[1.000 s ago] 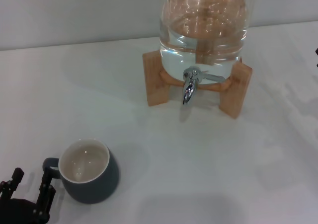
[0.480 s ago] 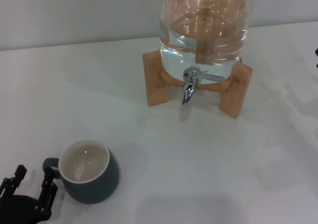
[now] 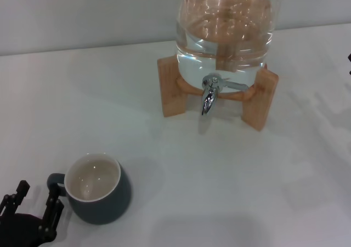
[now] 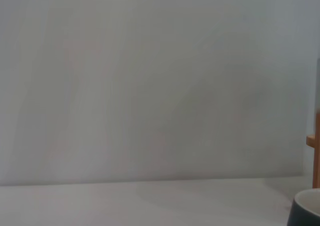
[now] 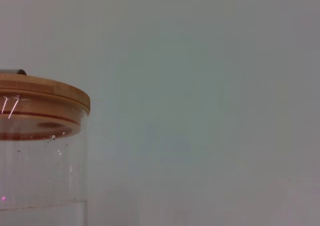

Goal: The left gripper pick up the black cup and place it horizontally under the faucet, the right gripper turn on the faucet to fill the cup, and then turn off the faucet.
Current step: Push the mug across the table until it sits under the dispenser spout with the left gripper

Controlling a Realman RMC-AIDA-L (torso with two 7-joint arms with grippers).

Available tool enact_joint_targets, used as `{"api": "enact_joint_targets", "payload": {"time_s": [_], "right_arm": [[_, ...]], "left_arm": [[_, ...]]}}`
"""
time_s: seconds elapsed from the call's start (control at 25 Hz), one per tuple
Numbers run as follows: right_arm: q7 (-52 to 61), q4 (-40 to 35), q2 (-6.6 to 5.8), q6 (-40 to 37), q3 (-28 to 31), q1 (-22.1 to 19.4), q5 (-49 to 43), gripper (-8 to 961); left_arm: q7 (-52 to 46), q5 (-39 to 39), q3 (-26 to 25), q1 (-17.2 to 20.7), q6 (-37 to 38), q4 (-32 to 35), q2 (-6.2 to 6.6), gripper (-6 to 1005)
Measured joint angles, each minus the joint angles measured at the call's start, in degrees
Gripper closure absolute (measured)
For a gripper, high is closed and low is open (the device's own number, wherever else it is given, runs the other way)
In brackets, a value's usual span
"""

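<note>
The black cup [image 3: 100, 189] stands upright on the white table at the front left, cream inside showing, its loop handle [image 3: 55, 181] pointing left. Its rim also shows at the edge of the left wrist view [image 4: 306, 210]. My left gripper [image 3: 35, 203] is open at the bottom left corner, low by the table, with one fingertip [image 3: 52, 204] right beside the handle. The chrome faucet [image 3: 208, 95] hangs from the clear water jar [image 3: 225, 30] at the back, lever pointing right. Only a dark sliver of the right gripper [image 3: 349, 58] shows at the right edge.
The jar rests on a wooden stand [image 3: 173, 88] with two side boards; its wooden lid shows in the right wrist view [image 5: 42, 93]. A pale wall runs behind the white table [image 3: 230, 187].
My left gripper has barely moved, staying beside the cup's handle. The cup and faucet have not moved.
</note>
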Motion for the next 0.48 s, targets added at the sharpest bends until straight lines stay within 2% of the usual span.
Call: {"api": "enact_joint_targets", "payload": {"time_s": [0.48], "right_arm": [[0.1, 0.0, 0.00, -0.3, 0.0, 0.0, 0.0, 83]], "left_arm": [[-0.2, -0.1, 0.0, -0.4, -0.2, -0.2, 0.05, 401]]}}
